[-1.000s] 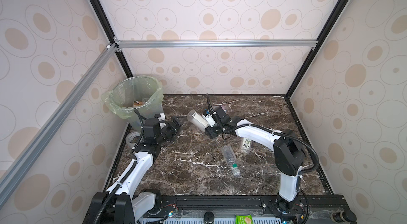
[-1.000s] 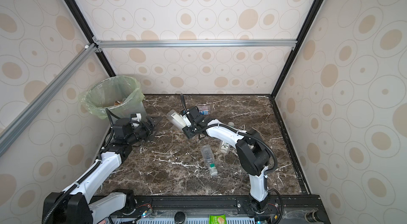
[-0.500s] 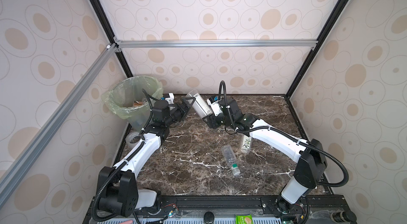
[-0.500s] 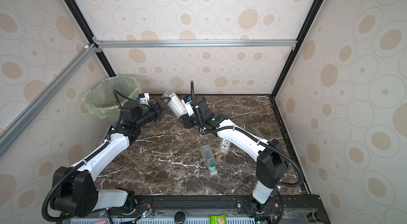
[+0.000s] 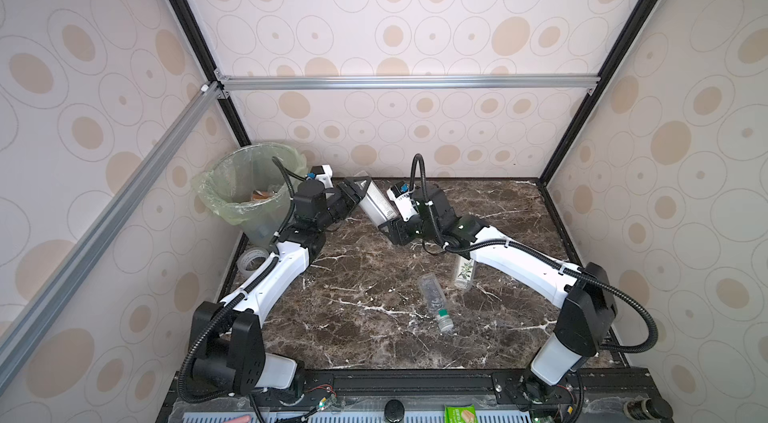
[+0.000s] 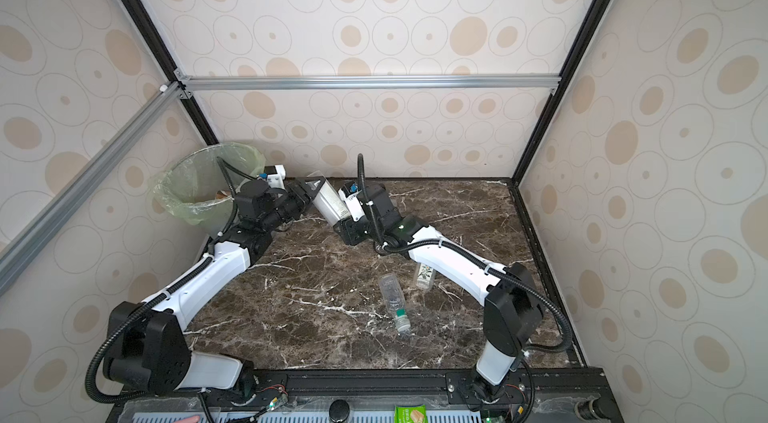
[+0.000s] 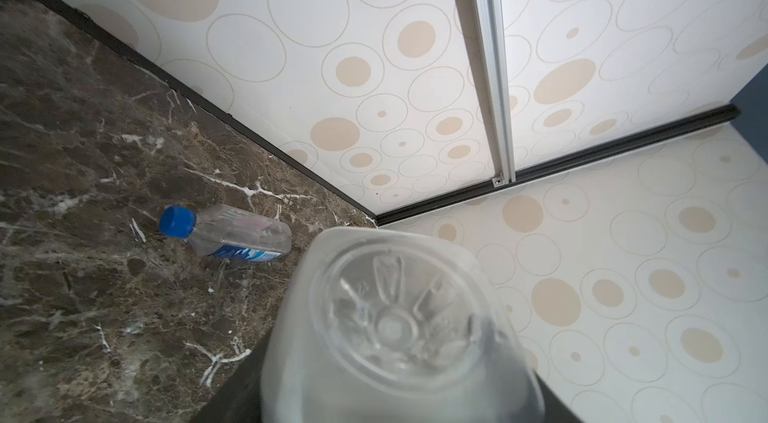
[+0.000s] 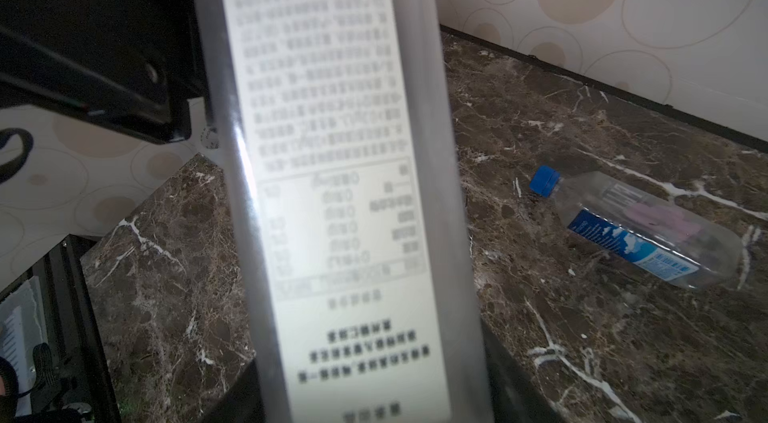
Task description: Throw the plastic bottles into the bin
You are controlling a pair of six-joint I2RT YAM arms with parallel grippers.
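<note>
A clear bottle with a white printed label [image 5: 376, 204] [image 6: 330, 202] hangs tilted above the table between my two grippers. My right gripper [image 5: 392, 227] [image 6: 347, 229] is shut on its lower end. My left gripper [image 5: 359, 190] [image 6: 309, 188] is closing on its upper, base end, right beside the bin [image 5: 232, 209] [image 6: 183, 200]. The left wrist view is filled by the bottle's ribbed base [image 7: 395, 329]; the right wrist view by its label [image 8: 332, 192]. On the table lie a blue-capped bottle [image 7: 232, 234] [image 8: 648, 234], a green-capped bottle [image 5: 434, 302] [image 6: 394, 300] and a leaf-printed bottle [image 5: 464, 273] [image 6: 424, 275].
A clear tape roll [image 5: 251, 258] lies by the left wall under the left arm. The bin, lined with a pale green bag, holds something brown [image 5: 262, 194] at its bottom. The right forearm [image 5: 519, 263] spans over the leaf-printed bottle. Patterned walls enclose the marble table [image 5: 374, 337].
The right arm lifted the white-labelled bottle almost straight up. The left gripper rose from beside the bin's foot, met the bottle's base end and began closing on it.
</note>
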